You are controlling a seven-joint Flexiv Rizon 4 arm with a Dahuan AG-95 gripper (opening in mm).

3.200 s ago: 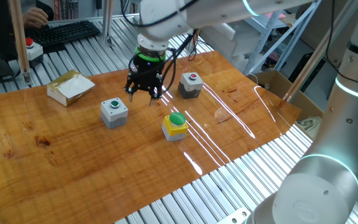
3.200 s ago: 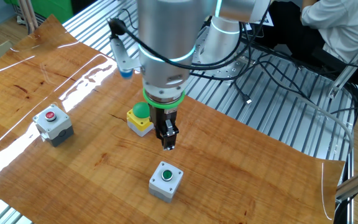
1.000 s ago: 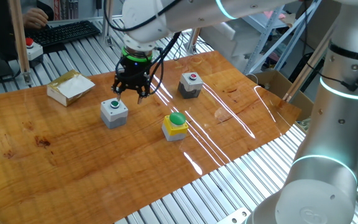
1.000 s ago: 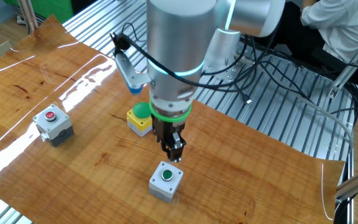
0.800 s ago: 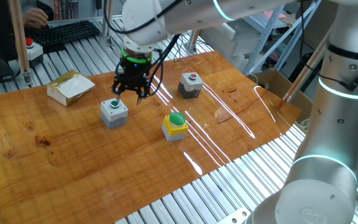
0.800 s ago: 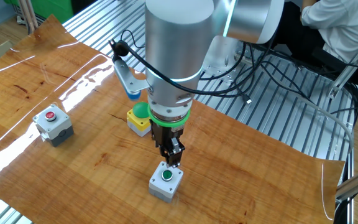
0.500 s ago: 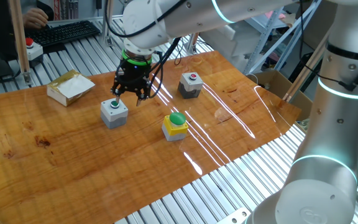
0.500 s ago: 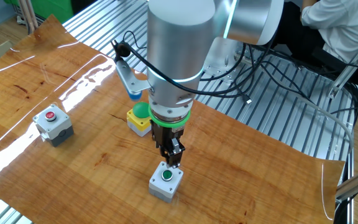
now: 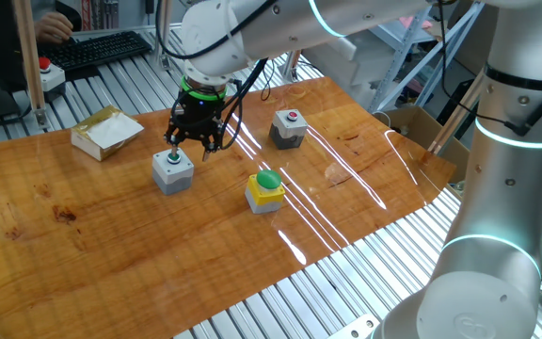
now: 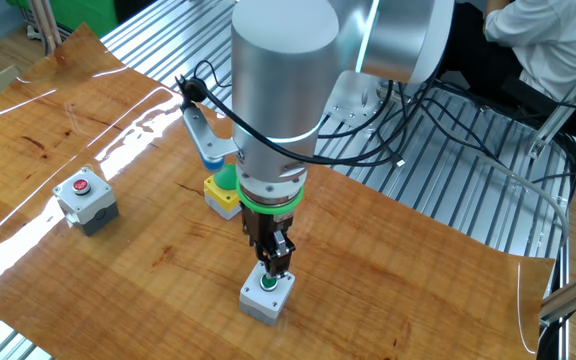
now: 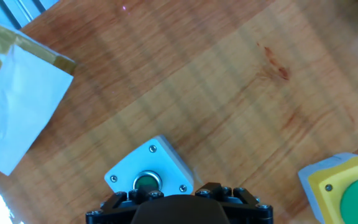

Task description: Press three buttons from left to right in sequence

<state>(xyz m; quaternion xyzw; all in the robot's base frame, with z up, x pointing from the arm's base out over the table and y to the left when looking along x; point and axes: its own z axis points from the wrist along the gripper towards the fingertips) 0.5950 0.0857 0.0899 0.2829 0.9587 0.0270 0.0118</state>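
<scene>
1. Dark lettering on the yellow-brown flap of the cardboard box, cut off at the frame edge and unreadable; no legible writing anywhere else.
2. Silver arm with a green ring above the wrist, reaching down almost vertically over the wooden counter.
3. Tool pointed straight down, tips right at the top of the grey box with the green button; contact with the button cannot be told.
4. Fingertips hidden by the tool body in the hand view but seen standing apart in one fixed view, about half open; nothing seen held.
5. Grey box: square pale lid, a screw at each corner, small round green button in a metal ring at the centre; leftmost of the row in one fixed view.
6. Yellow box with the large green dome near the middle, apart from the grey one.
7. Grey box with the small red button beyond it, well apart from the tool.
</scene>
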